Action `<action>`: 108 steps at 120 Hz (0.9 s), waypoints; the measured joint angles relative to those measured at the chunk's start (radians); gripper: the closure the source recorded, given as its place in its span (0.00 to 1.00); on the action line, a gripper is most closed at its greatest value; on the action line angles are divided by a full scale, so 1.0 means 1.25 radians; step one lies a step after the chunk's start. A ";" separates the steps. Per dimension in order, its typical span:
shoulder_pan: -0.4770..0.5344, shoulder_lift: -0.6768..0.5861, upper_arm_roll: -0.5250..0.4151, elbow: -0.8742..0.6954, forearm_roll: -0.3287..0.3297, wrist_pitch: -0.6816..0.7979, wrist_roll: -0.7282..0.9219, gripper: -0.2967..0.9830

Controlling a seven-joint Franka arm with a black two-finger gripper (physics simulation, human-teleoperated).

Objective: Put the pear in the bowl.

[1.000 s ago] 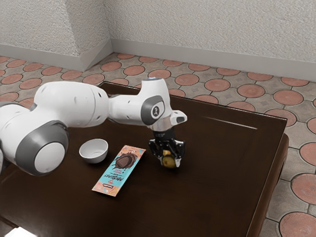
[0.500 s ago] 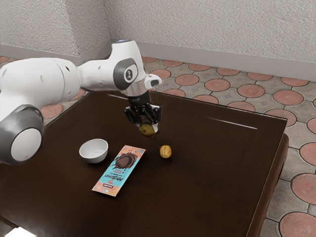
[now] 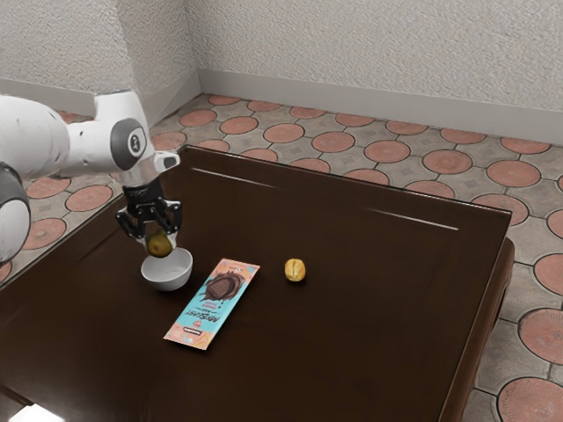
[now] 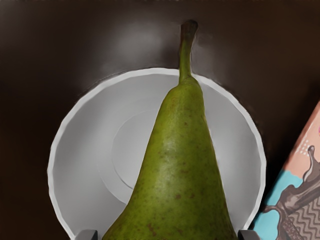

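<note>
In the exterior view my gripper (image 3: 160,236) is shut on the pear (image 3: 159,244), which hangs just above the white bowl (image 3: 168,280). From my hand's camera, the green pear (image 4: 182,175) lies across the view with its stem pointing away from the hand, and the bowl (image 4: 80,170) is beneath it. Small parts of the gripper's fingertips (image 4: 165,235) flank the pear's wide end. The bowl's inside looks empty around the pear.
A chocolate bar in a teal and pink wrapper (image 3: 212,303) lies beside the bowl, also visible in the wrist view (image 4: 300,195). Further toward the exterior view's right, a small yellow-orange fruit (image 3: 295,270) rests on the dark table (image 3: 352,352).
My gripper has risen with the pear and carried it toward the exterior view's left, over the bowl. The yellow-orange fruit, bar and bowl have stayed where they were.
</note>
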 joint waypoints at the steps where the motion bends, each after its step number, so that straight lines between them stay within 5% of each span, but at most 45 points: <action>1: 0.001 0.003 0.000 -0.002 -0.001 0.006 0.000 0.58; 20: 0.007 0.057 -0.011 -0.014 -0.042 0.131 -0.002 0.57; 58: 0.013 0.036 -0.010 -0.012 -0.078 0.207 0.010 0.31; 80: -0.029 -0.074 -0.015 0.032 -0.006 0.115 0.017 0.26; 108: -0.039 -0.199 -0.123 0.154 0.174 -0.037 0.025 0.24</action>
